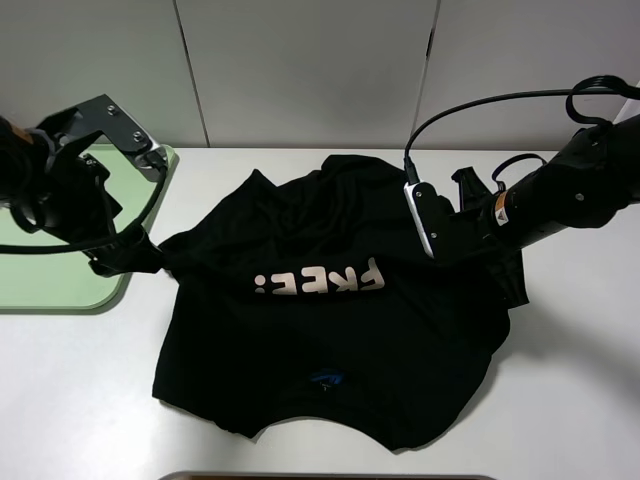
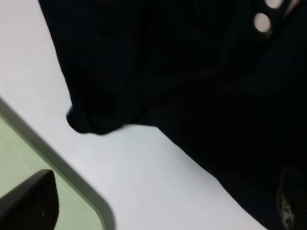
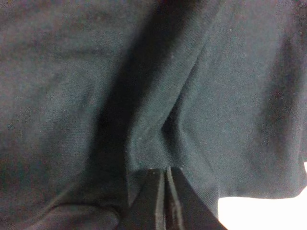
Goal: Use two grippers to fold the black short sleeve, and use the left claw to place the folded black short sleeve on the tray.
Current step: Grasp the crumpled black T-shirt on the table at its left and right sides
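**Folding the black short sleeve: grip status and handling notes**

The black short sleeve [image 1: 330,330] lies spread but rumpled on the white surface [image 1: 570,400]. Its print faces up, its neckline is toward the near edge, and bunched cloth sits along the far side. The green tray [image 1: 60,285] sits at the left. The garment's left sleeve tip ends just beside the tray, with a strip of bare surface between them.

Left gripper [image 1: 125,258]: positioned at the left sleeve tip, over the tray's right edge. The wrist view shows one finger [image 2: 29,203] above the tray corner and a dark textured shape on the opposite side, which I take to be the other finger. Only the tray corner, bare surface and part of the garment below show between them, so I read the jaws as wide and holding nothing.

Right gripper [image 3: 166,191]: positioned on the garment's right shoulder area. The jaws are pressed together, and a ridge of fabric runs straight into them. I read this as a pinch on the cloth.

Handling, as I judge it:
- The garment is light and limp, with no stiffness of its own.
- It will drape from any held point and slide easily on the smooth surface.
- I would take hold at an edge or seam, such as the sleeve tip or shoulder line, and not at mid-panel.
- Both sides should be gripped at matching positions so the fold line runs straight.
- A shallow pinch may catch one layer only, so I would bite deep enough for both.
- Once folded, the bundle will slump. For the tray transfer I would grip through all layers.
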Action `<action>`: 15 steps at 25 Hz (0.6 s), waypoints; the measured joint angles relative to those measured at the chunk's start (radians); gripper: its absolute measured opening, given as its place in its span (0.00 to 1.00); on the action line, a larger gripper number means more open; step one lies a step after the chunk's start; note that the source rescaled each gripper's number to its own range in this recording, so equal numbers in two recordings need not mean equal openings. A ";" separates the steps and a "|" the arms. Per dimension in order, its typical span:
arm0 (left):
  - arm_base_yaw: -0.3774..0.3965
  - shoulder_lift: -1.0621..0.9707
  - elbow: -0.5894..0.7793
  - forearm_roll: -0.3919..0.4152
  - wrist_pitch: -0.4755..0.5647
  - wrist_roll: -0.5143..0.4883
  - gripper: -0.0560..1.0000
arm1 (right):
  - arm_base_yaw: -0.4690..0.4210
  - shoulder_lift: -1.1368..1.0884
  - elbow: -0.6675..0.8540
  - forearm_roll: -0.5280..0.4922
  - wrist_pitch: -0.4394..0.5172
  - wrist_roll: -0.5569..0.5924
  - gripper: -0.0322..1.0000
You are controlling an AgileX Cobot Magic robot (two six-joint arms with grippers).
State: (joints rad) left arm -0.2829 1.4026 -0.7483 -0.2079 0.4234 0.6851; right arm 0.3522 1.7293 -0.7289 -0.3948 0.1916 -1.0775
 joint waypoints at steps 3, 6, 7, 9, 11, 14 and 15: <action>0.000 0.042 -0.002 0.000 -0.064 0.007 0.91 | 0.000 0.000 0.000 0.000 0.001 0.005 0.03; 0.000 0.074 -0.002 0.000 -0.105 -0.001 0.91 | 0.000 0.000 0.000 0.000 0.006 0.034 0.03; 0.000 0.082 -0.002 -0.001 -0.116 -0.003 0.91 | 0.000 0.000 0.000 0.000 0.006 0.041 0.03; 0.000 0.090 -0.002 -0.002 -0.140 0.000 0.91 | 0.000 0.000 0.000 0.000 0.006 0.046 0.03; 0.000 0.090 -0.002 -0.002 -0.168 0.008 0.91 | 0.000 0.000 0.000 0.000 0.006 0.052 0.03; 0.000 0.091 -0.002 -0.002 -0.187 0.028 0.91 | 0.000 0.000 0.000 0.000 0.011 0.077 0.03; 0.000 0.091 -0.002 -0.002 -0.188 0.033 0.91 | 0.000 0.000 0.000 0.000 0.013 0.086 0.03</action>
State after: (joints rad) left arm -0.2829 1.4932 -0.7508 -0.2104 0.2357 0.7178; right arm 0.3522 1.7297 -0.7289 -0.3948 0.2042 -0.9912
